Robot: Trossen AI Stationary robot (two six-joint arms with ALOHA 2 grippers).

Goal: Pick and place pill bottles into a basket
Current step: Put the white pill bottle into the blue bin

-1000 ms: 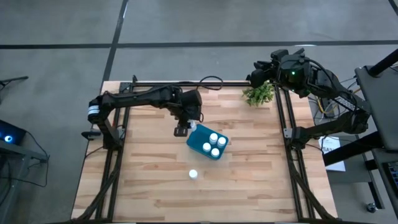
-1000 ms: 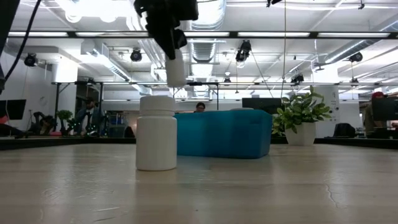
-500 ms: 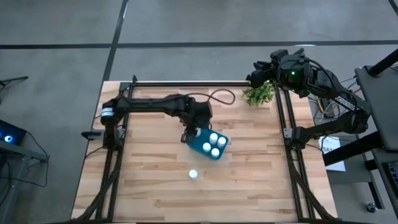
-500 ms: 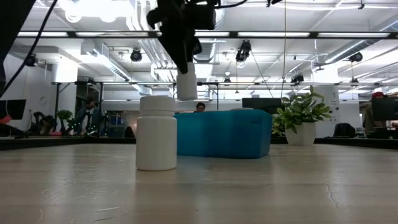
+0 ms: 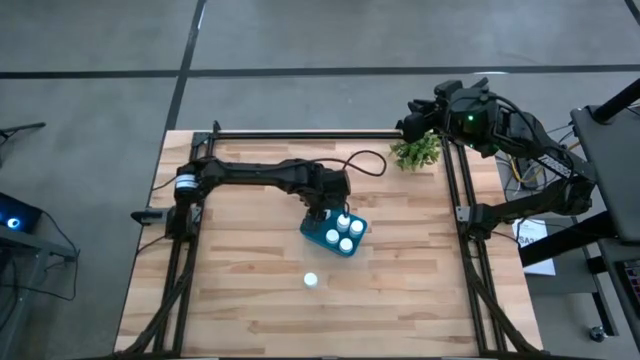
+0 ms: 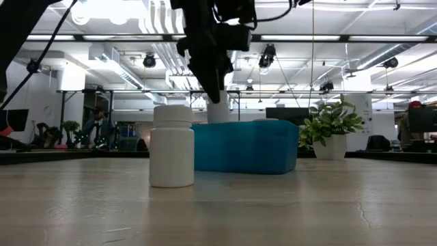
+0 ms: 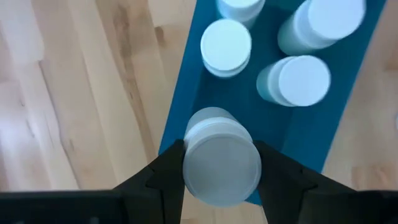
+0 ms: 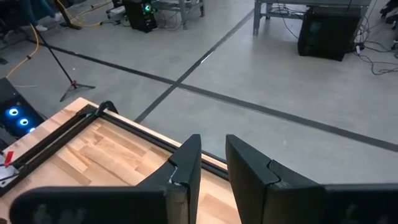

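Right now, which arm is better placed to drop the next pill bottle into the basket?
Left. The left end effector already grips a pill bottle above the teal basket edge. The right end effector is parked far off by the potted plant, holding nothing.

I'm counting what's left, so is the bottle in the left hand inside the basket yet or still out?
Still out. The left hand grips the pill bottle above the basket; the low view shows it just over the rim.
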